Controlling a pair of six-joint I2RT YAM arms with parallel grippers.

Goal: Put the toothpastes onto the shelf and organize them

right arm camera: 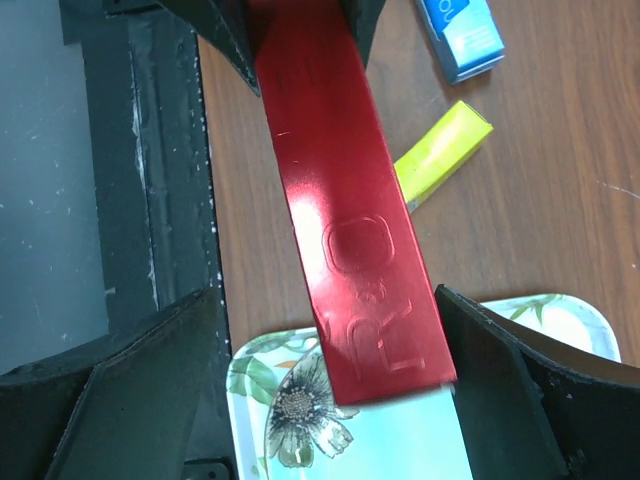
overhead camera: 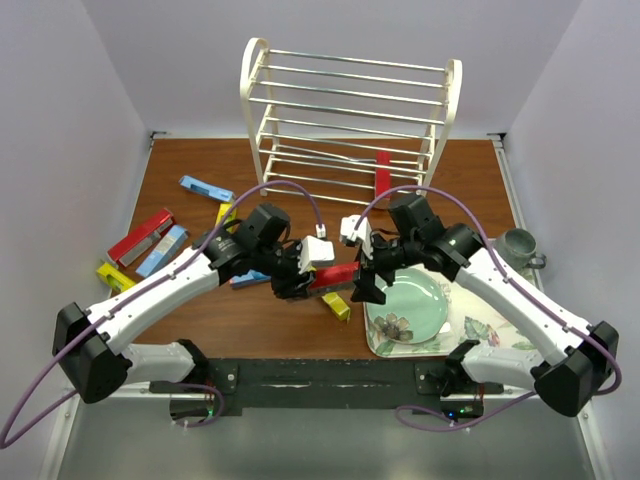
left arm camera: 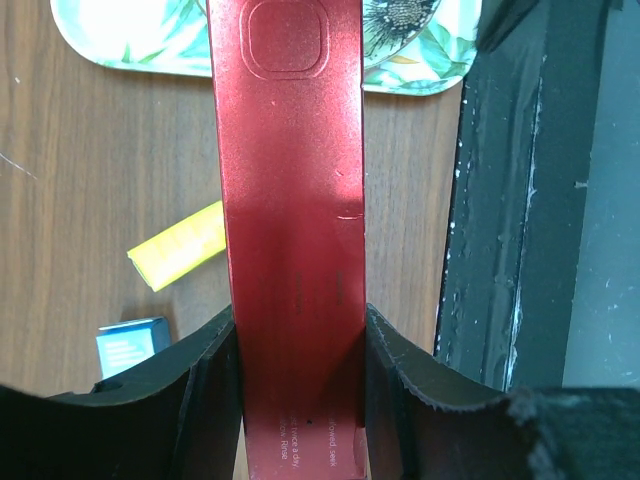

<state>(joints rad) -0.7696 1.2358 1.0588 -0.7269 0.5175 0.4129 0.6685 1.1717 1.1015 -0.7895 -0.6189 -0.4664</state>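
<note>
The left gripper (left arm camera: 300, 345) clamps 1 end of the red toothpaste box (left arm camera: 290, 200), held over the tray (right arm camera: 250, 375) edge; centre the wide-spread right gripper (right arm camera: 330, 375), seemingly not yet touching, squarely on the free end before closing

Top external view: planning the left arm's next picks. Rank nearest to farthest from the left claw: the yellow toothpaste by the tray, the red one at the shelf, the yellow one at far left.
1. Tray-side yellow toothpaste: beside the tray, right of the left claw.
2. Shelf red toothpaste: at the shelf, right end, far side.
3. Far-left yellow toothpaste: by the left edge.
</note>
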